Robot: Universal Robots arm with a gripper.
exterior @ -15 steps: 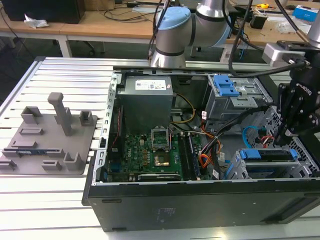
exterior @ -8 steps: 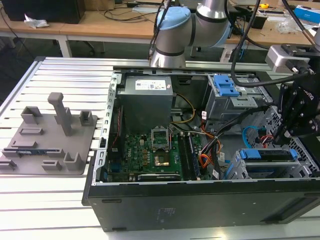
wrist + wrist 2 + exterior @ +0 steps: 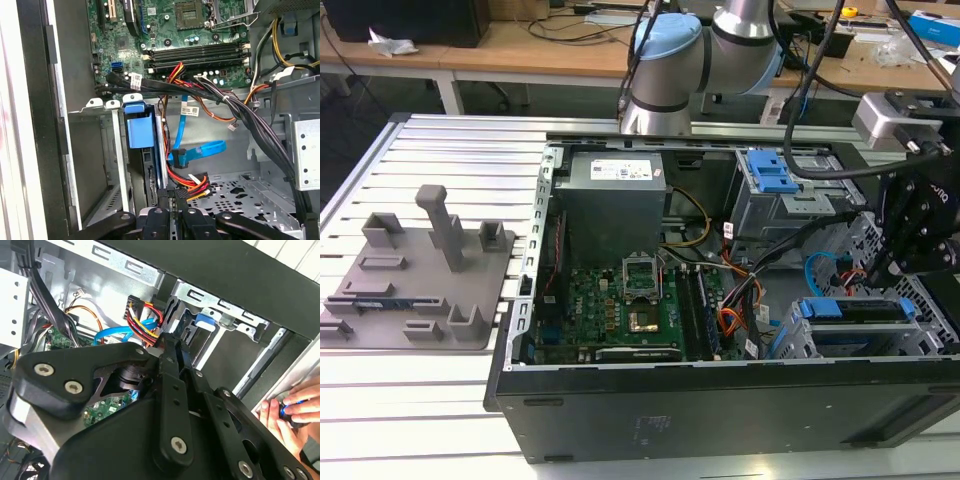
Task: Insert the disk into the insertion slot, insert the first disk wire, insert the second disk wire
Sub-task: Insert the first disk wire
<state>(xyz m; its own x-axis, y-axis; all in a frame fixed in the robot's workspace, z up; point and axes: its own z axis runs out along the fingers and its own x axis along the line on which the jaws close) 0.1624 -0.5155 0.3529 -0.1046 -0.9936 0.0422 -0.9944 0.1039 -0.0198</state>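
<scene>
The gripper [image 3: 170, 194] is pinched narrow, apparently on the dark plug of the red wires [image 3: 187, 181], lining it up with the back edge of the drive [image 3: 140, 130]. The drive sits on edge in the drive cage [image 3: 788, 338], at the near corner on the exterior view's right. The blue cable [image 3: 207, 148] curls loose just beside the drive.

The disk [image 3: 141, 131] is being crowded by red wires [image 3: 186, 181], a light blue cable [image 3: 204, 149] and thick black cables [image 3: 260, 132]. Room is being left over the holed metal floor [image 3: 250, 192].
</scene>
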